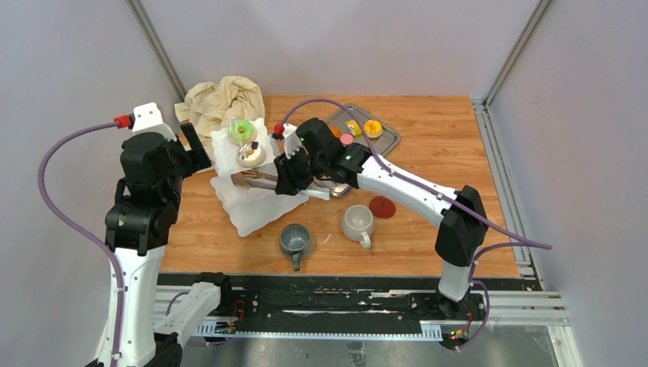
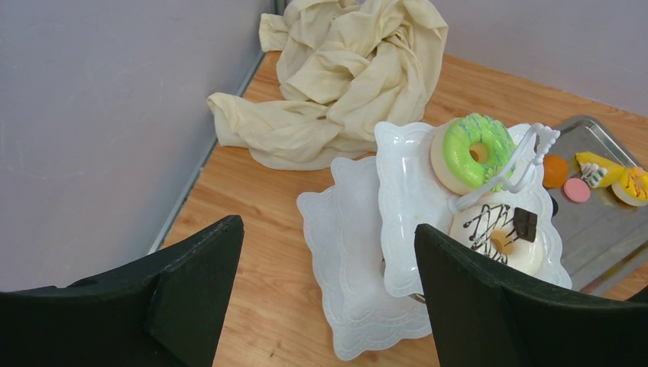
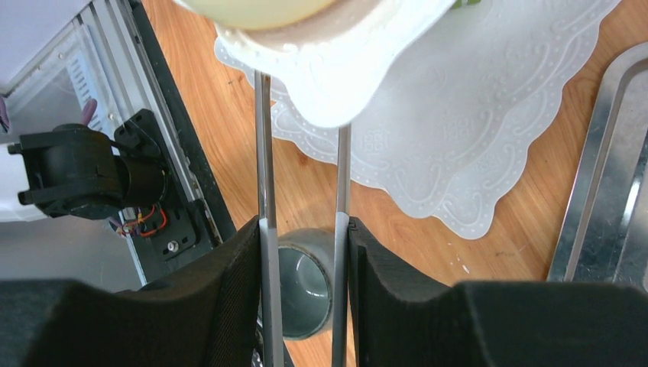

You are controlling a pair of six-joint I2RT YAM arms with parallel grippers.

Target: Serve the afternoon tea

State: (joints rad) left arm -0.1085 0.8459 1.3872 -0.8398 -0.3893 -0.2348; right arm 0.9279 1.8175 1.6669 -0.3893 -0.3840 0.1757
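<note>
Right claw pinched tongs, tips hidden beneath the stand's top tier bearing a green doughnut; left claw hung wide beside the stand; slow, level tong moves seemed wisest.

Three-tier stand left of centre, ring doughnut behind second doughnut on its top tier, cloth behind stand, tray right rear, small pastries in it, left mug and right mug in front, tongs reaching under top tier from right.
</note>
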